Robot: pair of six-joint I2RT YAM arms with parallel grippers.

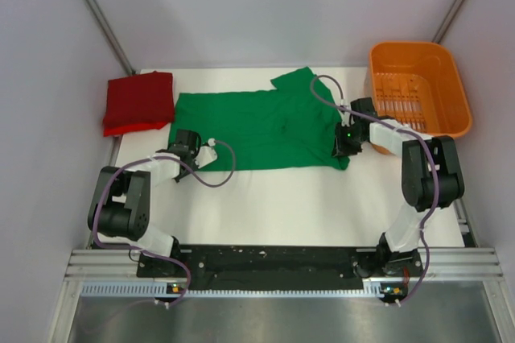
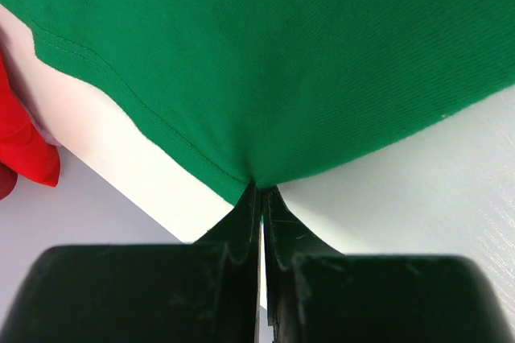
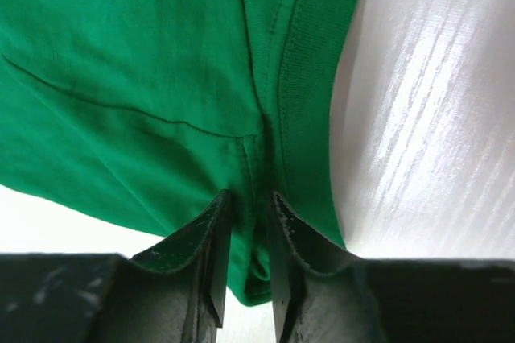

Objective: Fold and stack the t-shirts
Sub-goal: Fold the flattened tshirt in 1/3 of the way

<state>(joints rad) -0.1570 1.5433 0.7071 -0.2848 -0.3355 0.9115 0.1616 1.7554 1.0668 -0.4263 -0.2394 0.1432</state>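
The green t-shirt (image 1: 261, 126) lies spread across the white table, one sleeve sticking up at the back. My left gripper (image 1: 193, 150) is shut on its near-left corner, the cloth (image 2: 265, 77) pinched at the fingertips. My right gripper (image 1: 348, 140) is closing on a fold of its right edge near the collar band (image 3: 265, 117). The dark red t-shirt (image 1: 138, 101) lies folded at the table's back left corner; its edge shows in the left wrist view (image 2: 20, 142).
An orange plastic basket (image 1: 418, 89) stands at the back right, beside the right arm. Grey walls close in the table on the left, right and back. White table surface (image 1: 282, 206) lies between the shirt and the arm bases.
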